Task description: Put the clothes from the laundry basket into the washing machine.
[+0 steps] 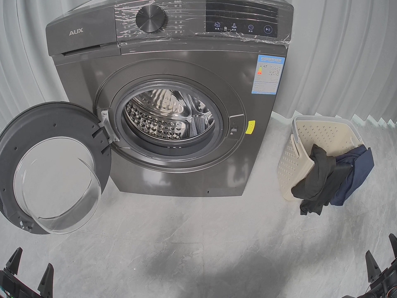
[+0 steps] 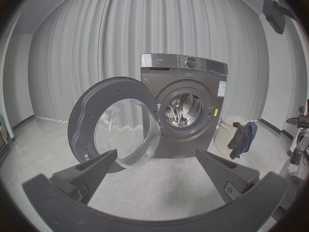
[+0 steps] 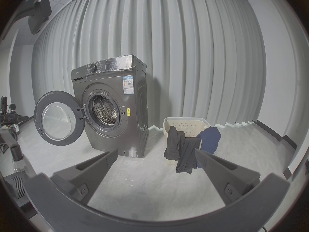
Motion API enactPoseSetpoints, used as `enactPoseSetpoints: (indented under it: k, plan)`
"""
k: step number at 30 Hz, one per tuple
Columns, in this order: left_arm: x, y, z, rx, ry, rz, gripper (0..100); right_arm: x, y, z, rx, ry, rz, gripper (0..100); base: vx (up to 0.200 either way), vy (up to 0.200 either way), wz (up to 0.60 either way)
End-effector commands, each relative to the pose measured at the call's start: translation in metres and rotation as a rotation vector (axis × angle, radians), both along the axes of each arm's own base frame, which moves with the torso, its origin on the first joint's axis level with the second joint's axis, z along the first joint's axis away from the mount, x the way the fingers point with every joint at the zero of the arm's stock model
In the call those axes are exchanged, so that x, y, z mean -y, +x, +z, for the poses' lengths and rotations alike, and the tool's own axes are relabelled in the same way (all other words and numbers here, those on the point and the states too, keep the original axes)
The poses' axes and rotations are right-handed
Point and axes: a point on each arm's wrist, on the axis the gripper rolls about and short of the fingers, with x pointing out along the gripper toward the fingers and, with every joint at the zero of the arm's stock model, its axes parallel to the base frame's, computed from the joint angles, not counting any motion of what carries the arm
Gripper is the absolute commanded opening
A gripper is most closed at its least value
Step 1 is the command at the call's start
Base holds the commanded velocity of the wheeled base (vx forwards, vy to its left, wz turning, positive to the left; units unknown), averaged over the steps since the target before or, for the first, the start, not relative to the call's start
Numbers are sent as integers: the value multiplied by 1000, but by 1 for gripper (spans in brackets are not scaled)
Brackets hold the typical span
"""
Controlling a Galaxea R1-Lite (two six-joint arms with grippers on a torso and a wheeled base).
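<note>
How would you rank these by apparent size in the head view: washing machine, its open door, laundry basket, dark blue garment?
1. washing machine
2. open door, though it sits nearer the camera
3. laundry basket
4. dark blue garment

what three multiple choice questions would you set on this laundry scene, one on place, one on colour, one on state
1. Where is the laundry basket relative to the washing machine?
A. on the robot's left of it
B. on the robot's right of it
C. on top of it

2. What colours are the clothes draped over the basket's rim?
A. red and white
B. black and navy
C. yellow and green

3. What state is the machine's door in?
A. shut
B. swung open
C. taken off and lying flat on the floor

Key:
1 B, the basket stands on the floor at the machine's right side in the head view.
2 B, a black piece hangs beside a navy one.
3 B, the door hangs on its hinge and the drum shows through the opening.
</note>
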Motion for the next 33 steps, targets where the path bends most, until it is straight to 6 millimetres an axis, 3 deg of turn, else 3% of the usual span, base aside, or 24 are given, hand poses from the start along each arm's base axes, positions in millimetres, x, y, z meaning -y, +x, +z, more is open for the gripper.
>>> enactPoseSetpoints:
  k: [1, 11, 33]
  plan:
    - [0, 0, -5, 1, 0, 0, 100, 0, 0, -5, -4, 0, 1, 100, 200, 0, 0]
    - [0, 0, -5, 1, -3, -1, 100, 0, 0, -5, -4, 0, 1, 100, 20, 0, 0]
    - [0, 0, -5, 1, -3, 0, 100, 0, 0, -5, -4, 0, 1, 100, 0, -191, 0]
